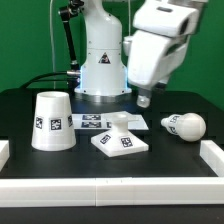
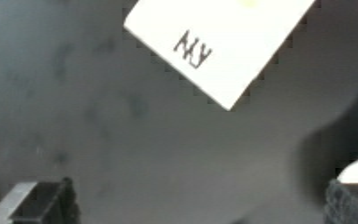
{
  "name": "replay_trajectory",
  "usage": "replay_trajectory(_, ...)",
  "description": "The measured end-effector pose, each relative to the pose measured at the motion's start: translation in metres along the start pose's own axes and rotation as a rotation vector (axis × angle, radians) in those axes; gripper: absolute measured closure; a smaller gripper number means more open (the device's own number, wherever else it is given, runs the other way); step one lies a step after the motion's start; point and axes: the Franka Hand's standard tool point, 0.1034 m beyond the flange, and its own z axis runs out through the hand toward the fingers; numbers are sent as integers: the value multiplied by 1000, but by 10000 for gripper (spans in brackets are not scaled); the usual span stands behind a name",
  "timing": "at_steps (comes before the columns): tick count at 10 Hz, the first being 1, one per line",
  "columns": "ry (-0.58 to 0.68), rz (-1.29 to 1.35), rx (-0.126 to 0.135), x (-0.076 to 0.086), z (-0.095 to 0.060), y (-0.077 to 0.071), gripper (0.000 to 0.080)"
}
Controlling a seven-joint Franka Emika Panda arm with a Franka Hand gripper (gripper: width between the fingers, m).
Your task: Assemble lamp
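Black table point(image 1: 30, 165), three loose parts: shade point(image 1: 50, 121) upright at the exterior view's left, base point(image 1: 121, 139) in the middle just in front of the marker board point(image 1: 90, 121), bulb point(image 1: 186, 125) lying at the right. Gripper point(image 1: 145, 99) hangs above, between base and bulb, fingers point(image 2: 34, 202) spread and empty.

Matte white shade point(image 1: 52, 120) with black-and-white square tags, white base point(image 1: 122, 141) with the same tag pattern, white bulb point(image 1: 188, 124), white marker board point(image 1: 90, 122) printed with black squares, black table point(image 1: 20, 105), green backdrop point(image 1: 30, 40), glossy white robot arm point(image 1: 100, 55)
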Motion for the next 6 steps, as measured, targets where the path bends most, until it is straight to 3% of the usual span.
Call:
replay_trajectory(1,7,17,6,-11,2,-3,100)
replay_trajectory(4,6,57,10,-10,4,-3,100)
replay_trajectory(6,27,255,-1,-10,8,0,100)
